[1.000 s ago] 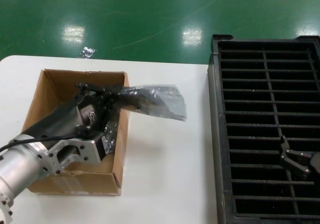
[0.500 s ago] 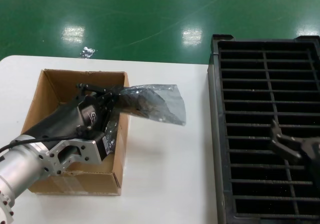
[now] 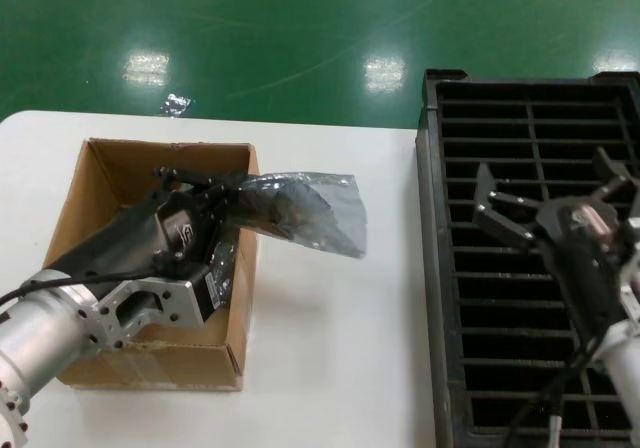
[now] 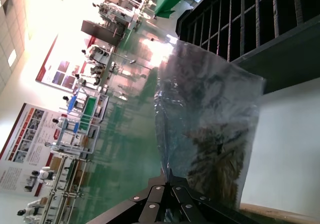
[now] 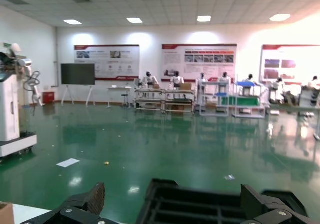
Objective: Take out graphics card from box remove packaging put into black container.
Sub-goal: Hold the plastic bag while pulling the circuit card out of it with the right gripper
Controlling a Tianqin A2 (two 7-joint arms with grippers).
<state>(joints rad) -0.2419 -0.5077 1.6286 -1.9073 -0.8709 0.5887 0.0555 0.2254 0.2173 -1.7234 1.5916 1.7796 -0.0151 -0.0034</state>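
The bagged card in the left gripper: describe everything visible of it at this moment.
The bag is a crinkly, translucent grey-silver plastic sleeve with a dark card showing through it; the card's details are too blurred to make out. The left gripper is shut on one end, holding it up over the right wall of the cardboard box. The rest juts out sideways above the white table toward the black container, its free end sagging a little. Nothing but the gripper appears to touch it.

Left gripper (image 3: 222, 200) low at left, fingers pinched shut. Right gripper (image 3: 548, 190) raised at right, fingers spread wide, holding nothing.
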